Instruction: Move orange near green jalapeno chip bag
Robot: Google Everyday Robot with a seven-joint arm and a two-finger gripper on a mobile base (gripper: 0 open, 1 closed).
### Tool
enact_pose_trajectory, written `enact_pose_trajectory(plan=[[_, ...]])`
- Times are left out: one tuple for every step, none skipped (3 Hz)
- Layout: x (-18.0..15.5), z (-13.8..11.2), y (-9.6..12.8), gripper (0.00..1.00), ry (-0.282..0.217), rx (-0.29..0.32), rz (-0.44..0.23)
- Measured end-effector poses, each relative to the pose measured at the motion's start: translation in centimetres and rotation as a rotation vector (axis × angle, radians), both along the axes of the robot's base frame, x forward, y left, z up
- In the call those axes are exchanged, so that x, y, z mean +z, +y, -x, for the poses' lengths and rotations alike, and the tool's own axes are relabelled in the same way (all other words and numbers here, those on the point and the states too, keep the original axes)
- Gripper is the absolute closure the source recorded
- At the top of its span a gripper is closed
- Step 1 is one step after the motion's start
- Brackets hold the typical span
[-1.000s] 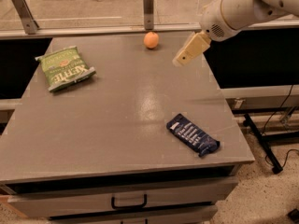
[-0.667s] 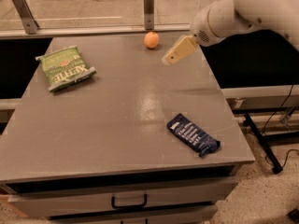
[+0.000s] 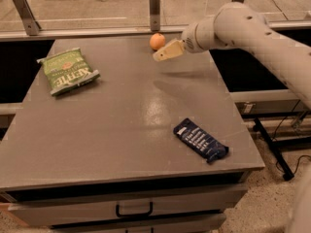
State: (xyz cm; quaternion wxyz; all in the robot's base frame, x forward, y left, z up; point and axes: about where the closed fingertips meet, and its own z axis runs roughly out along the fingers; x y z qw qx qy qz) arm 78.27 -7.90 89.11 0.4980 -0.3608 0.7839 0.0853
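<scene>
The orange (image 3: 157,41) sits at the far edge of the grey table (image 3: 121,115), close to the rail behind it and a little right of the middle. The gripper (image 3: 160,56) hangs just beside it, on its right and slightly nearer the front, low over the tabletop. From this angle its tip looks almost level with the fruit's lower side, and I cannot tell whether the two touch. The gripper shows as one pale beige wedge, so whether it is spread or closed cannot be told; nothing is seen held in it. The white arm (image 3: 252,30) comes in from the right, and the wedge slants down and to the left toward the orange.

The orange is round and plain, so it has no long axis or facing to speak of.

The green jalapeno chip bag (image 3: 68,72) lies flat on the left side of the table, well apart from both the orange and the gripper. Its paler edge is turned toward the front, and it sits skewed to the table's edges, with the white lettering running across its nearer half and rising to the right.

A dark blue wrapped bar (image 3: 200,140) lies near the front right corner, its long axis running diagonally from far left to near right
</scene>
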Motion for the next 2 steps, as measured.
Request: enact_pose_trajectory(plan=[[-1.9,-3.7,1.8,0.0,0.016,-0.039,-0.111],[-2.7,-6.4,2.9,0.0,0.018,-0.055,-0.194]])
